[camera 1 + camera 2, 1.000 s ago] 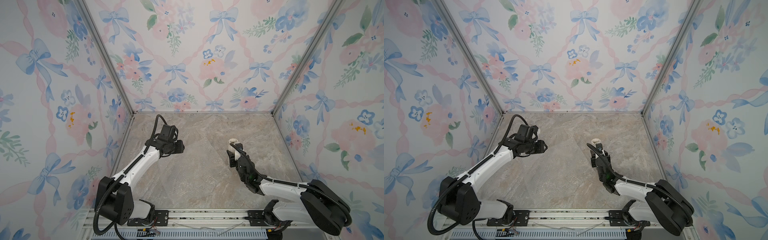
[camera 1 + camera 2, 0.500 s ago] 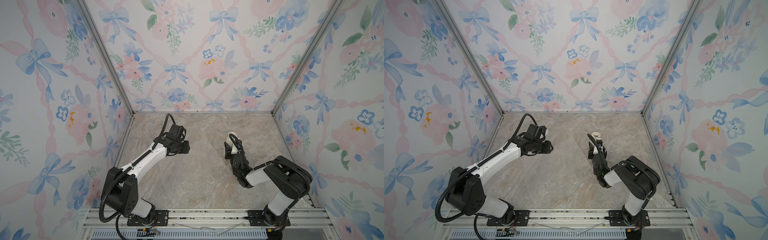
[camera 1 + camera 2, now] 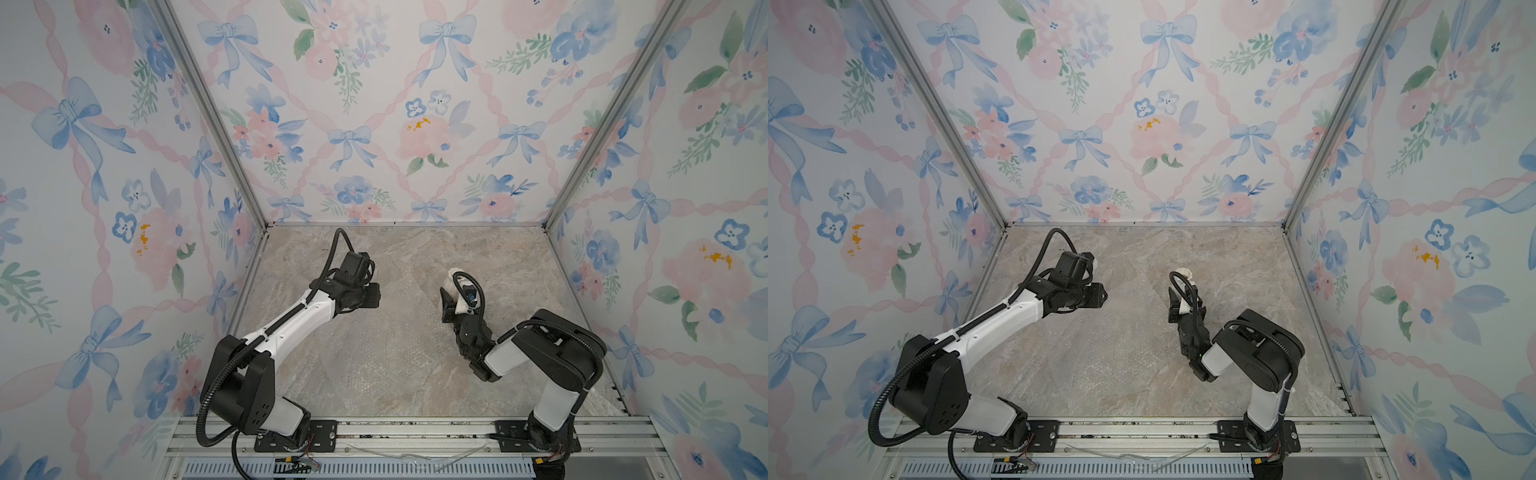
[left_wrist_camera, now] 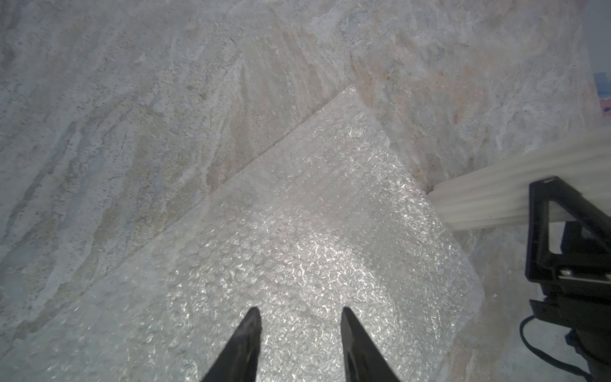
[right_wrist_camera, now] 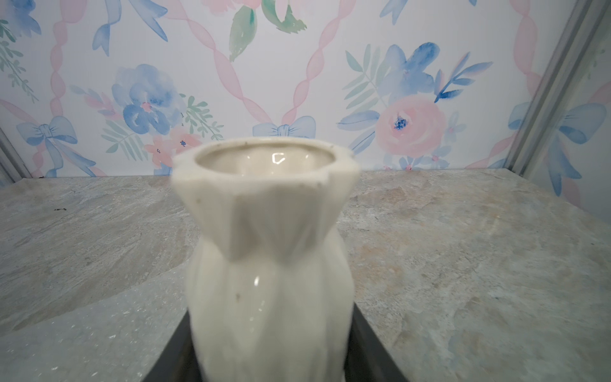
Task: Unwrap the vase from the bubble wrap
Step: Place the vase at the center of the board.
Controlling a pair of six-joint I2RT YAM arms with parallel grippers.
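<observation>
Wrist views: right pincer [image 5: 271, 309] grips the bare vase [image 5: 266, 211], left pincer [image 4: 301, 317] hangs part-open, empty, above the wrap [image 4: 297, 231]; next seems a gentle set-down.

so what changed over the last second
The left gripper slid toward the middle, open above the flat transparent bubble wrap. The right arm's elbow swung up. The right gripper kept its hold on the ribbed cream-white vase, roughly in place.
</observation>
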